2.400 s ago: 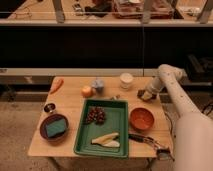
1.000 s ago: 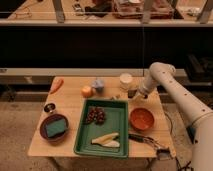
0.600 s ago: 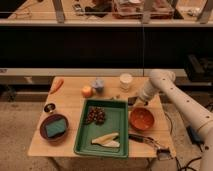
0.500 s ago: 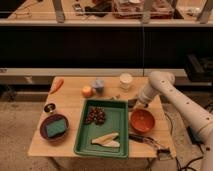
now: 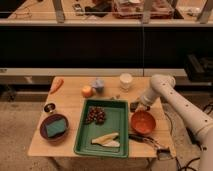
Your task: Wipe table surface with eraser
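1. The claw [image 5: 137,105] is low over the table surface [image 5: 70,102], at the end of an arm that reaches in from the right side. Its fingers are pressed together.
2. The small dark block at the claw's tip is its own fingers; no eraser can be made out there. I cannot tell whether the fingers pinch something thin or only meet.
3. Just to the claw's left is the far right corner of the green tray [image 5: 120,104]. Just in front of the claw, on the near side, stands the red bowl [image 5: 143,122]. Beyond the claw, toward the back edge, is a white cup [image 5: 126,81].
4. Step in hand, as I judge it: the shut claw has come up to the far rim of the red bowl. No stroke can be read from this moment.
5. The next move calls for light downward pressure and short sideways passes. The bare wood around the claw is a narrow patch hemmed in by the tray, the bowl and the cup, so the strokes should stay inside it or run toward the open right edge.
6. The black-handled tool [image 5: 145,140] lies well in front of the claw, past the bowl, and is out of the way.
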Robot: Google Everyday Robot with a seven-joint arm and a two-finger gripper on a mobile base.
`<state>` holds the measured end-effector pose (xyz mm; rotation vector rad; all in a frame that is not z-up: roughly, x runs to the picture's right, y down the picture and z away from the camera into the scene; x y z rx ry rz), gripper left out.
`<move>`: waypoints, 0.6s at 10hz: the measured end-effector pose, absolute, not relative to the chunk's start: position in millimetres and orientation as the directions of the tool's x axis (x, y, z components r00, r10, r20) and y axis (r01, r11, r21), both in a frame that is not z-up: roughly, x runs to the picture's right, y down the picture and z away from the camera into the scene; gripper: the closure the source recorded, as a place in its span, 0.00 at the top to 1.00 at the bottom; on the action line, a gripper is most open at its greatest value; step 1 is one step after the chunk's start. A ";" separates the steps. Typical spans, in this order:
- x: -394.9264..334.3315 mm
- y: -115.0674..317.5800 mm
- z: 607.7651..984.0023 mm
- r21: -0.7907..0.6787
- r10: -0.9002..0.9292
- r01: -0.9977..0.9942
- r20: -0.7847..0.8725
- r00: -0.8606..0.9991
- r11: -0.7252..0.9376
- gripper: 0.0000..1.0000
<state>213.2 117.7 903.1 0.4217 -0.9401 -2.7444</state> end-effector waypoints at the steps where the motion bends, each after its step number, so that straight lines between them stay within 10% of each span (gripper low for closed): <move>1: 213.7 117.8 903.1 0.624 -0.287 0.105 -0.199 -0.937 -0.774 0.00; 6: 225.9 120.6 920.8 0.651 -0.312 0.132 -0.169 -0.935 -0.748 0.00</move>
